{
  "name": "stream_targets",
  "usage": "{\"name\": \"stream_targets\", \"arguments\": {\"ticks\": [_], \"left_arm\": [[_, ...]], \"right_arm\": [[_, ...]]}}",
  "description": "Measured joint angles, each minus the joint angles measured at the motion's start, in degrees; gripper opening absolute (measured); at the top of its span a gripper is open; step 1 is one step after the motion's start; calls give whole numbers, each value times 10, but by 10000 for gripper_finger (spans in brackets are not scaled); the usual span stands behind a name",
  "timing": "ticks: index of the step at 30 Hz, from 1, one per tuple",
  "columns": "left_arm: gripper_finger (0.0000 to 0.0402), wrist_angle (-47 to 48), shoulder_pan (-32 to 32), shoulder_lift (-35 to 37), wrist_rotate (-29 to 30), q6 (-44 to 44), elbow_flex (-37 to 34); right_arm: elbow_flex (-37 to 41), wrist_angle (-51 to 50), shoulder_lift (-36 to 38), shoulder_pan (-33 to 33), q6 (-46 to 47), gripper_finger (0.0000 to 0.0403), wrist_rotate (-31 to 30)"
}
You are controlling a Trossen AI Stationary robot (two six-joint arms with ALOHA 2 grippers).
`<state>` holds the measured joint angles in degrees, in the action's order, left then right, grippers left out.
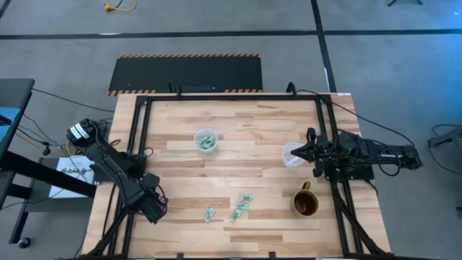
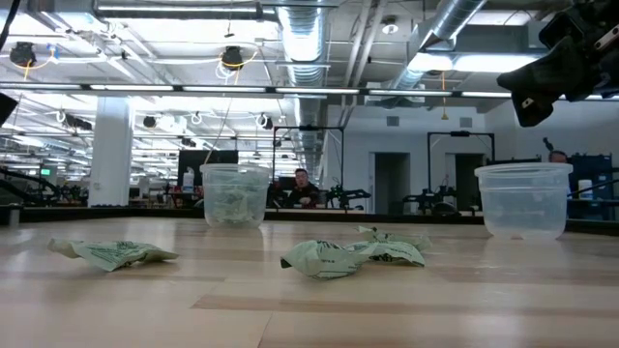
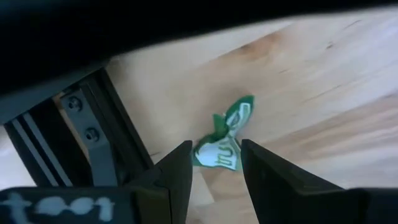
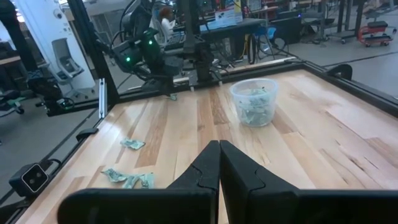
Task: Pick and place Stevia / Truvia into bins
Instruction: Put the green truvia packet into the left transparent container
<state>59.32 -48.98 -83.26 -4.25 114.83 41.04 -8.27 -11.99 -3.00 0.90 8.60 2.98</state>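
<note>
We are looking down on a pale wooden tabletop (image 1: 238, 144) ringed by a dark metal frame (image 1: 137, 130), with a black mat edged in orange stripes (image 1: 186, 74) lying on the floor beyond it.

Our left arm (image 1: 119, 173) is reaching along the tabletop's left side, near the edge closest to us. In its wrist view the left gripper (image 3: 214, 163) has a crumpled green and white packet (image 3: 222, 138) between its jaws, which are still partly open just above the wood, beside the frame rail.

Our right arm (image 1: 368, 155) is stretching in from the right side, and the right gripper (image 1: 309, 150) is hovering right at the cup on that side, above the tabletop. Its jaws are pressed together, with no gap showing in the wrist view.

A brown mug (image 1: 304, 203) is standing near the right arm, closer to us than the right cup (image 1: 292, 154). That clear cup is looking empty in the low view. The other clear cup (image 1: 206, 140) is sitting toward the middle of the tabletop, well apart from the first, with several packets piled inside it.

Loose packets (image 1: 241, 206) are lying in a small cluster on the near part of the tabletop, and one more packet (image 1: 210, 214) is resting just to their left.
</note>
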Motion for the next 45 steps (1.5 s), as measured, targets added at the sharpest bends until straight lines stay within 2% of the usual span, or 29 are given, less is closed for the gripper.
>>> {"name": "stream_targets", "arguments": {"ticks": [7,13,21,25,30,33,38,42,45], "left_arm": [[127,-5,0,-28,-1,-15,0],[127,-7,0,-50,-24,-16,0],[124,-29,-1,-56,-8,-49,0],[98,-37,-1,-56,-1,-66,0],[30,-47,-1,-56,15,-78,0],[8,-49,0,-56,65,-78,0],[2,-59,0,-57,202,-89,19],[1,-39,7,-57,338,-128,52],[1,-6,27,-52,478,-142,74]], "right_arm": [[0,0,0,0,0,0,0],[0,0,0,0,0,0,0],[0,0,0,0,0,0,0],[0,0,0,0,0,0,0],[0,0,0,0,0,0,0],[0,0,0,0,0,0,0],[0,0,0,0,0,0,0],[0,0,0,0,0,0,0],[0,0,0,0,0,0,0]]}}
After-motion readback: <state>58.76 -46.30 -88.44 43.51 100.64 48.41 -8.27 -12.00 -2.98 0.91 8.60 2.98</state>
